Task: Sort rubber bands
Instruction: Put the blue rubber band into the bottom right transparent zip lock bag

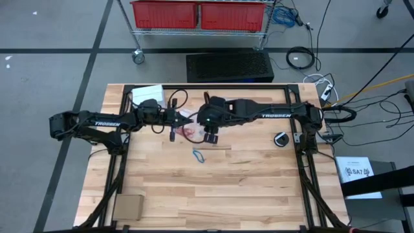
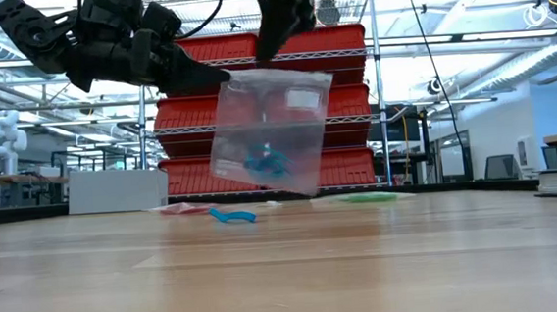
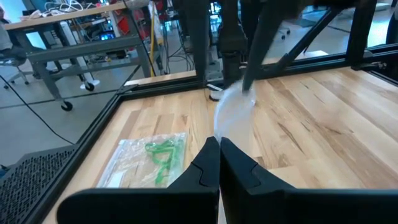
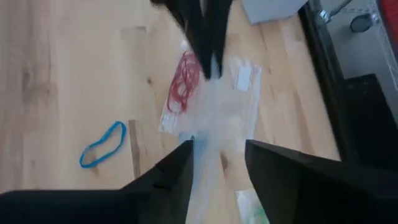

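A clear plastic bag (image 2: 286, 126) with blue rubber bands (image 2: 264, 163) at its bottom hangs above the table's middle. My left gripper (image 2: 216, 79) is shut on it, reaching in from the table's left. My right gripper (image 4: 217, 155) is open and slants down just over the bag's top; whether it touches the bag I cannot tell. A speck of blue (image 4: 189, 139) shows beside one of its fingers. One loose blue rubber band (image 1: 199, 155) lies flat on the wood nearer the front edge. My left gripper pinches the clear bag's upper edge at one top corner (image 2: 239, 77) between its two shut fingers (image 3: 219, 155). The fingers come in nearly level from the table's left. The bag hangs below them, slightly tilted, its bottom clear of the table.
A flat bag of red rubber bands (image 4: 183, 84) lies under the grippers. A bag of green ones (image 3: 158, 158) lies beside it. A black round object (image 1: 281, 139) sits at the right, a cardboard piece (image 1: 128, 207) at the near left, and a white box (image 1: 145, 92) at the far left.
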